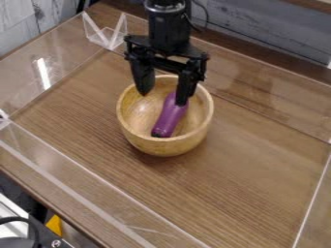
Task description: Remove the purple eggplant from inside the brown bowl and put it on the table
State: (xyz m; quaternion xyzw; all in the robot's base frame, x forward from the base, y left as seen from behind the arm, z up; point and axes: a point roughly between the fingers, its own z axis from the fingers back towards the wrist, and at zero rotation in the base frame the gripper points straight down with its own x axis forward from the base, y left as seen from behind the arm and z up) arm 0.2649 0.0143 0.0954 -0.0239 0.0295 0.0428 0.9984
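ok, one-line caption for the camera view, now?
Open black gripper above a round light-brown wooden bowl, elongated purple toy eggplant lying inside.

purple eggplant inside brown bowl, black fingers spread above it, bowl on wooden table

looks like a robotics lab: a black robot arm over a wooden tabletop, cables beside it.
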